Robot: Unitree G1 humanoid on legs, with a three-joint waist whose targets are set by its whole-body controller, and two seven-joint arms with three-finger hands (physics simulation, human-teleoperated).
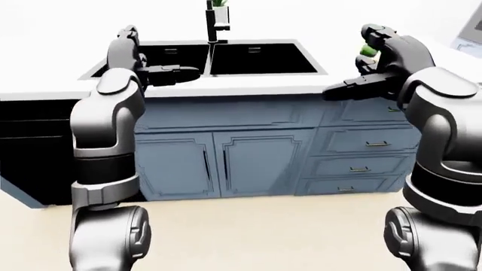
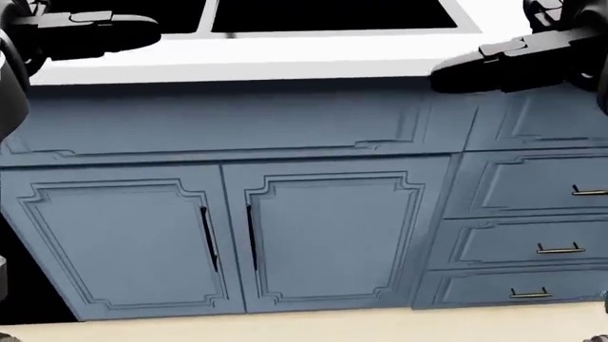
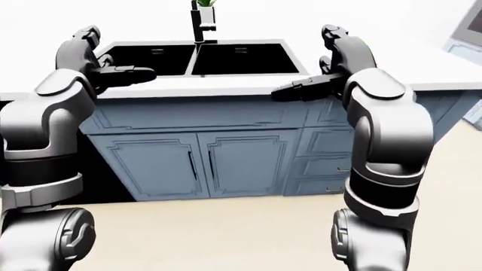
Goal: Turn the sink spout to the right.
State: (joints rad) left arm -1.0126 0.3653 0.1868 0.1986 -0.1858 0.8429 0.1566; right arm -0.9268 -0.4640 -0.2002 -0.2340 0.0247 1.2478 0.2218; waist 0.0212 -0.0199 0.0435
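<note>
A black double-basin sink point(image 1: 226, 59) is set in a white counter point(image 1: 248, 87) at the top of the left-eye view. Its dark spout point(image 1: 215, 22) stands upright behind the divider between the basins, with a small handle on its right side. My left hand point(image 1: 177, 73) is open, fingers stretched flat over the counter's near edge by the left basin. My right hand point(image 1: 346, 90) is open, fingers flat, held right of the sink at counter height. Both hands are well short of the spout.
Blue cabinet doors point(image 2: 228, 239) with dark handles stand under the sink, and drawers point(image 2: 547, 235) to their right. A green plant point(image 1: 219, 3) sits behind the spout. A small green object point(image 1: 368, 51) shows behind my right hand. A dark opening point(image 1: 34, 152) is left of the cabinets.
</note>
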